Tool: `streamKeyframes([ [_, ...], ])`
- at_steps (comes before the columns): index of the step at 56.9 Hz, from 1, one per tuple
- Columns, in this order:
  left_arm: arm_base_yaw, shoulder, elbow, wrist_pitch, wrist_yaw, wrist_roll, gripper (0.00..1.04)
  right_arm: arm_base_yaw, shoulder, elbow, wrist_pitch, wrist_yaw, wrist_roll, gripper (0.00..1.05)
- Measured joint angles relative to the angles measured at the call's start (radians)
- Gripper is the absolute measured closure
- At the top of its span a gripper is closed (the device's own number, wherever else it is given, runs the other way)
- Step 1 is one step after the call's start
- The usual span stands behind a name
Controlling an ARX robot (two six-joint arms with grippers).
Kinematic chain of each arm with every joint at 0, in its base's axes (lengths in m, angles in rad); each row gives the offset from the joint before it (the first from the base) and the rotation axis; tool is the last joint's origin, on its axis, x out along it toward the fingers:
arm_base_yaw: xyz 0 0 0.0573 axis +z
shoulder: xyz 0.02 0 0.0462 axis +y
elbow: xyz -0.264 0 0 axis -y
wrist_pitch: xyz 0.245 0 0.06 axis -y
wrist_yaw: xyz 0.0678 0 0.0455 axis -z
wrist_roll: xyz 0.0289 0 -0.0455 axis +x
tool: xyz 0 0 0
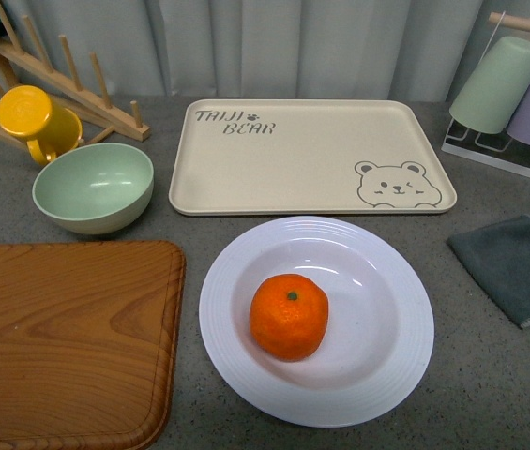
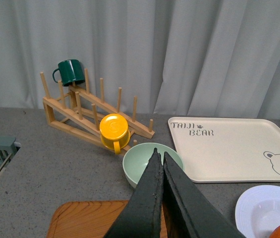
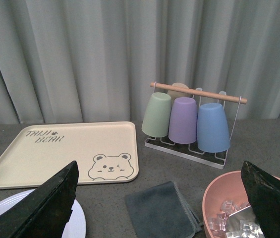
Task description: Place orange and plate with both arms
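Two grippers: neither shows in the front view, so both seem to hang clear of the plate (image 1: 218, 323).
Left gripper (image 2: 159, 152): fingers pressed together with nothing between them, aimed left of the plate toward the green bowl (image 2: 144, 161).
Right gripper (image 3: 158, 168): fingers spread wide and empty, to the plate's right, over the grey cloth (image 3: 162, 208).
Orange (image 1: 289, 317): lies in the plate's well, a little left of centre, stem dot up.
Plate: flat on the table, just in front of the bear tray (image 1: 311, 155) and not touching it; the wooden board (image 1: 68, 337) is just left of it.
Step in hand: probably moving the loaded plate, or the task is nearly finished; I cannot tell which.
Doing it well: part the left fingers first, then pinch the ridged rim.
Care: keep the plate level, since the orange looks free to roll.
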State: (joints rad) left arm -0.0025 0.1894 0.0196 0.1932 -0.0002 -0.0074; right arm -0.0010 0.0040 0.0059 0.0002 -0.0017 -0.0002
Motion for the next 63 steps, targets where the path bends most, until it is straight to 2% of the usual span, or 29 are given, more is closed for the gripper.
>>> streamKeyframes([
  [4,0.000,-0.017,0.000,-0.017,0.000,0.000,1.01,0.000,0.000,0.000,0.000,0.000,0.000,0.09],
  [9,0.000,-0.132,0.000,-0.167,0.000,0.000,1.01,0.000,0.000,0.000,0.000,0.000,0.000,0.09],
  [13,0.000,-0.183,0.000,-0.189,0.000,0.000,0.99,0.000,0.000,0.000,0.000,0.000,0.000,0.09],
  [25,0.000,-0.184,0.000,-0.191,0.000,0.000,0.62,0.000,0.000,0.000,-0.001,0.000,0.000,0.09],
  [30,0.000,-0.185,0.000,-0.191,0.000,0.000,0.46,0.006,0.072,0.025,-0.066,-0.002,-0.023,0.09],
  [37,0.000,-0.185,0.000,-0.192,0.000,0.000,0.24,0.029,0.264,0.033,0.048,-0.021,-0.021,0.09],
  [43,0.000,-0.185,0.000,-0.192,0.000,0.000,0.05,0.045,0.529,0.077,0.245,-0.070,-0.001,0.09],
  [51,0.000,-0.185,0.000,-0.192,0.000,0.002,0.06,0.051,0.943,0.210,0.395,-0.161,0.050,0.09],
  [63,0.000,-0.185,0.000,-0.193,0.000,0.002,0.06,0.051,1.414,0.407,0.338,-0.294,0.129,0.09],
])
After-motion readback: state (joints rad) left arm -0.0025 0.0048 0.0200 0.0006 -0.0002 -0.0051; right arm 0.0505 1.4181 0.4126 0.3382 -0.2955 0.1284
